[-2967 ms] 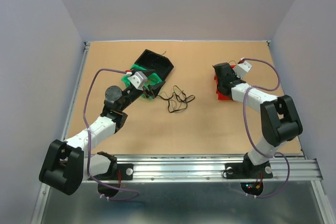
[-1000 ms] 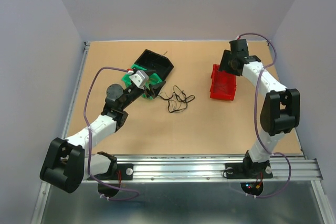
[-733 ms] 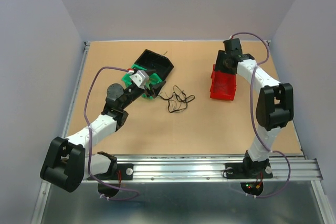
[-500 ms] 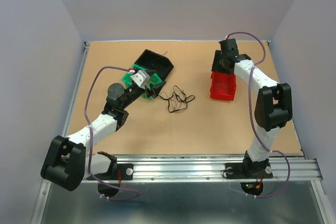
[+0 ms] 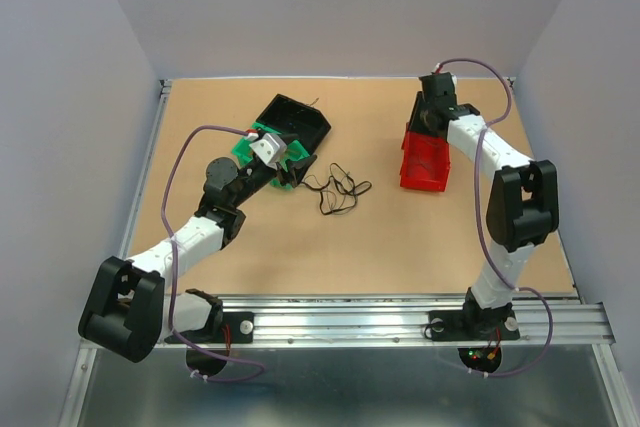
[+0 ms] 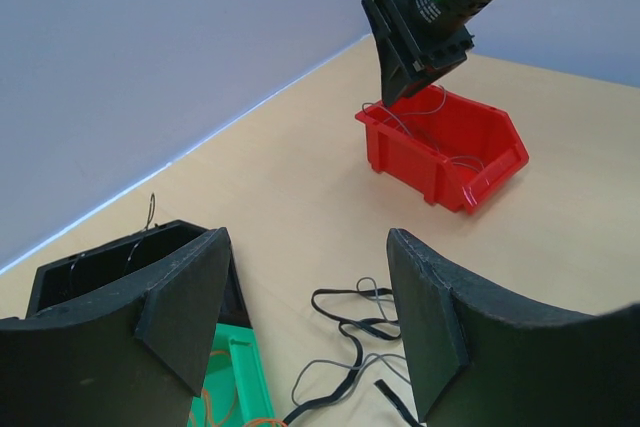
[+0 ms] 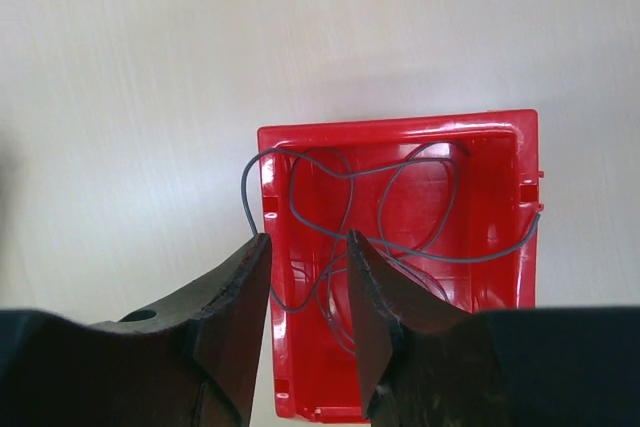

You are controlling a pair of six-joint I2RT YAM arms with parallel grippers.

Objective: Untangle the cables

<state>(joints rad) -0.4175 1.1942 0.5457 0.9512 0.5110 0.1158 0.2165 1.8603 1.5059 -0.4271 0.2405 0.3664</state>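
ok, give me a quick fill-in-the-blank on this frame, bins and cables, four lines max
1. The thin grey wire lies looped inside the ____ bin.
2. The ____ gripper hangs over that bin, jaws apart, holding nothing.
3. The loose tangle of ____ cables lies on the table, outside every bin.
4. The black bin sits right beside the ____ bin.
Missing words: red; right; black; green.

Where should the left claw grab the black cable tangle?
Likely its outer loop on the robot-near side, straight down from above. The black cable tangle lies flat, and that loop sits clear of the crossed middle, so the open left claw can straddle one strand.
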